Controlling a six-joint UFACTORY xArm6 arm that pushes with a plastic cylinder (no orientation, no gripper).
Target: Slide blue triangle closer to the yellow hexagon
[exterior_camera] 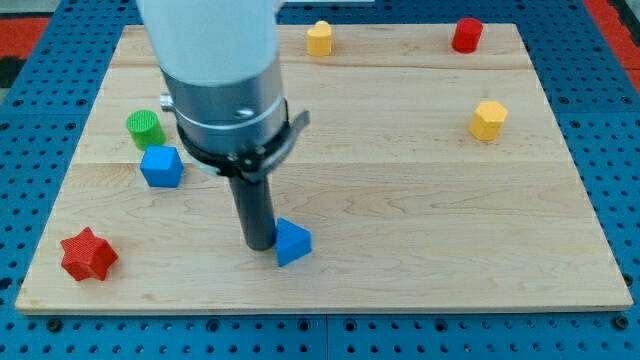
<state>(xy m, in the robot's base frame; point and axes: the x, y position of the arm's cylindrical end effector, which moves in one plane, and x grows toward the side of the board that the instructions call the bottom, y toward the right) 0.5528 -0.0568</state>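
The arm's dark rod tip [259, 243], jawless and holding nothing, touched the small blue triangle block [293, 242] on its view-left side.

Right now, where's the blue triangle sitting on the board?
The blue triangle lies low on the wooden board, slightly left of centre, touching my tip on its left; the blue cube is up-left.

The scene is brightly and evenly lit from overhead, so the wooden board [400, 180] reads pale and the blocks cast only short, soft shadows. A faint darker patch sits under the arm's grey collar [232, 120] toward 7 o'clock, and the white upper casing [210, 35] at 11 o'clock is nearly blown out. Focus is fairly sharp on the board and blocks, but the arm's casing and collar are blurred, with no visible bending at the edges.
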